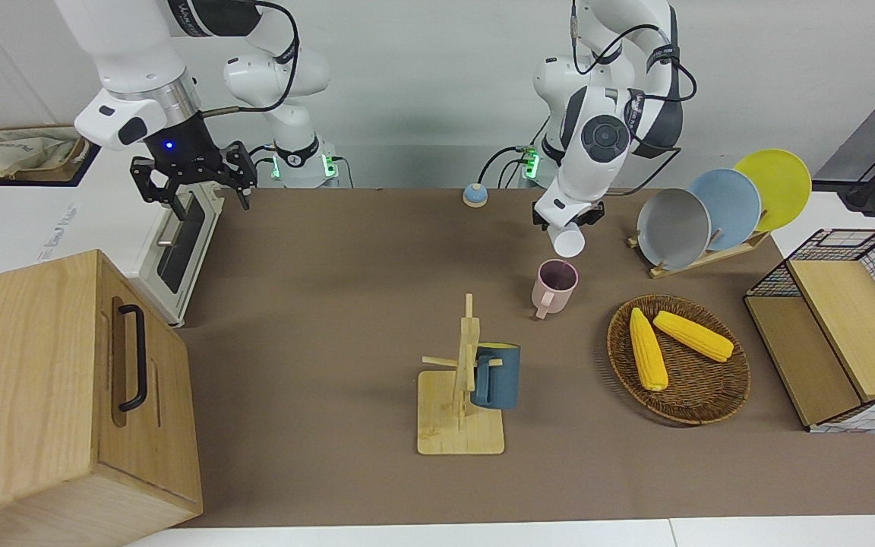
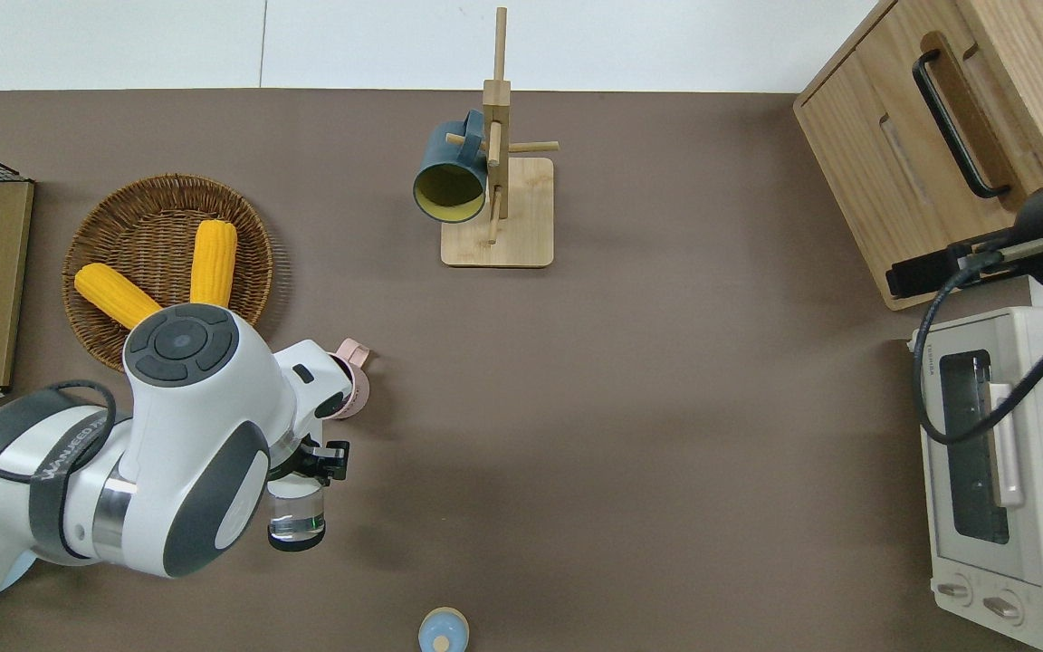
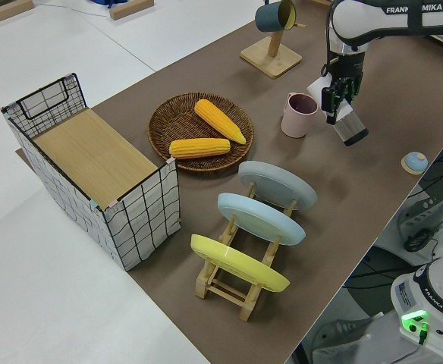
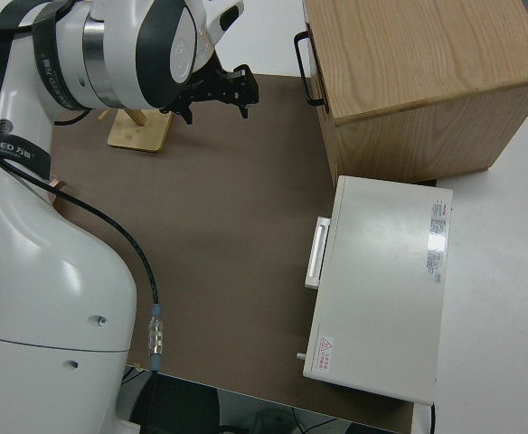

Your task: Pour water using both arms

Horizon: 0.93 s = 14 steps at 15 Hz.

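My left gripper (image 1: 568, 219) (image 2: 309, 462) (image 3: 335, 98) is shut on a white-and-clear container (image 1: 568, 240) (image 2: 295, 521) (image 3: 350, 130). It holds the container tilted in the air, over bare mat close to a pink mug (image 1: 555, 285) (image 2: 351, 385) (image 3: 299, 114). The mug stands upright on the brown mat. I cannot see water in either of them. The right arm is parked, and its gripper (image 1: 210, 201) (image 4: 217, 104) is open with nothing between its fingers.
A wooden mug rack (image 1: 460, 433) carries a blue mug (image 1: 494, 376) mid-table. A wicker basket (image 1: 680, 414) of corn, a plate rack (image 1: 703, 209) and a wire crate (image 1: 848, 327) fill the left arm's end. A toaster oven (image 2: 1010, 543) and a wooden cabinet (image 1: 27, 395) fill the right arm's end.
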Each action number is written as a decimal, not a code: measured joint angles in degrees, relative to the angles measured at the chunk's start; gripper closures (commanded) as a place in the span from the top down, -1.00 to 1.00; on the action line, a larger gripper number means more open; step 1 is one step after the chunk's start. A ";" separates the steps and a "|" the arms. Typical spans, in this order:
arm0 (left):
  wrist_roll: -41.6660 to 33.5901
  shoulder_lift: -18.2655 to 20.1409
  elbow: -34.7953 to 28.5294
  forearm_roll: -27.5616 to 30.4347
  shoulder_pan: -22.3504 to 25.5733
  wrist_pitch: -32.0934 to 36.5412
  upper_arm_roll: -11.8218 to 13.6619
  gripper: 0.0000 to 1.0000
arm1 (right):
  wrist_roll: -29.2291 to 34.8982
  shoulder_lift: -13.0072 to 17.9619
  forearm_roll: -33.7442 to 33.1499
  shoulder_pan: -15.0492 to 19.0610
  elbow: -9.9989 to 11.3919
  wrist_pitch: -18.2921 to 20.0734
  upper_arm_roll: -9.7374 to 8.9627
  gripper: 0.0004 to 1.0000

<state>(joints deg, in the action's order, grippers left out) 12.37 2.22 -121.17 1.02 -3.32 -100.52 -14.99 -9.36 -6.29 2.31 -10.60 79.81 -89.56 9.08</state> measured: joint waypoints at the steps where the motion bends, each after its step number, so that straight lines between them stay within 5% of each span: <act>1: 0.00 0.00 0.01 0.00 0.00 0.08 0.00 -1.00 | 0.00 0.00 0.00 0.00 0.00 0.00 0.00 0.97; 14: -0.01 -0.08 1.51 -0.02 -0.01 2.51 0.00 -1.00 | 0.00 0.00 0.00 0.00 0.00 0.01 0.00 0.97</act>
<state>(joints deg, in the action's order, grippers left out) 12.36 2.14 -119.66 1.01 -3.33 -98.01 -14.99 -9.36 -6.29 2.31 -10.60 79.81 -89.55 9.08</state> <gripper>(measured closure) 0.361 0.013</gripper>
